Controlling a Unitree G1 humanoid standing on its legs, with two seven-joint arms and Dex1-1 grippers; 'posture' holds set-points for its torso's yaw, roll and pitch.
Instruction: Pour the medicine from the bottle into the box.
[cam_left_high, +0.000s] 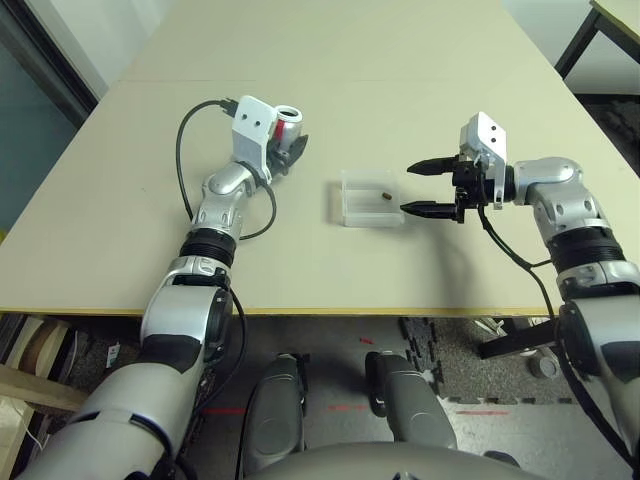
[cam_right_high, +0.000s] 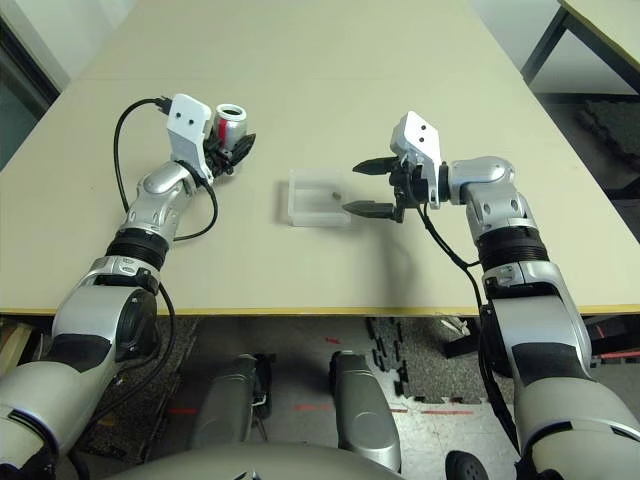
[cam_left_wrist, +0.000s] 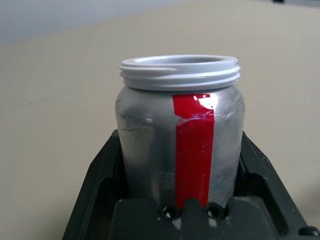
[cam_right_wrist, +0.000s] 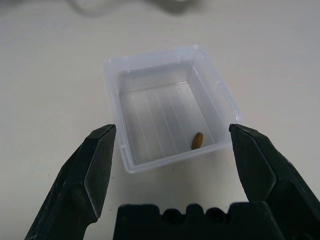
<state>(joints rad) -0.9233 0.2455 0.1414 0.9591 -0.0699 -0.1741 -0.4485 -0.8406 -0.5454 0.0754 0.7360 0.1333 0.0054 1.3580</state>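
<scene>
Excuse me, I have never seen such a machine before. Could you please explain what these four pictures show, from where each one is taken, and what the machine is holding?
It is a humanoid robot with two silver arms at a beige table. Each arm ends in a gripper with two black fingers.

The two wide pictures come from cameras in the robot's head, looking down over its arms. The two close pictures come from small cameras on the wrists, looking along the fingers.

The left gripper is shut on the bottle, a small silver-grey container with a red stripe. It is upright, and its mouth is open, with no cap on it.

The box, a shallow clear plastic tray, lies on the table between the arms. The medicine, one tiny brown pill, already lies inside it.

The right gripper is open, holds nothing, and points at the box from beside it.
</scene>
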